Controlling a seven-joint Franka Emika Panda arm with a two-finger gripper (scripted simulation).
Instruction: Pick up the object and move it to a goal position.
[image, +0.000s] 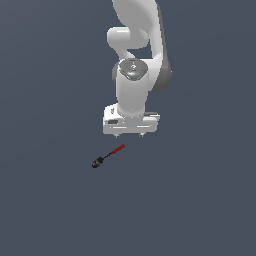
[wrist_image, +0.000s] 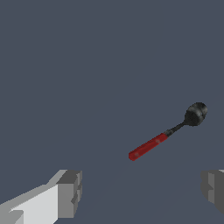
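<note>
The object (image: 109, 155) is a small spoon-like tool with a red handle, a thin dark shaft and a black rounded head, lying flat on the dark grey floor. In the wrist view the object (wrist_image: 168, 131) lies ahead of the fingers, not between them. My gripper (image: 129, 135) hangs above the floor, just beyond the red handle end and slightly to the exterior view's right of it. It is open: the two grey fingertips (wrist_image: 70, 192) stand wide apart with nothing between them. The gripper (wrist_image: 142, 192) touches nothing.
The white arm (image: 135, 50) rises behind the gripper toward the top of the exterior view. The plain dark grey floor (image: 50, 200) surrounds the object on all sides.
</note>
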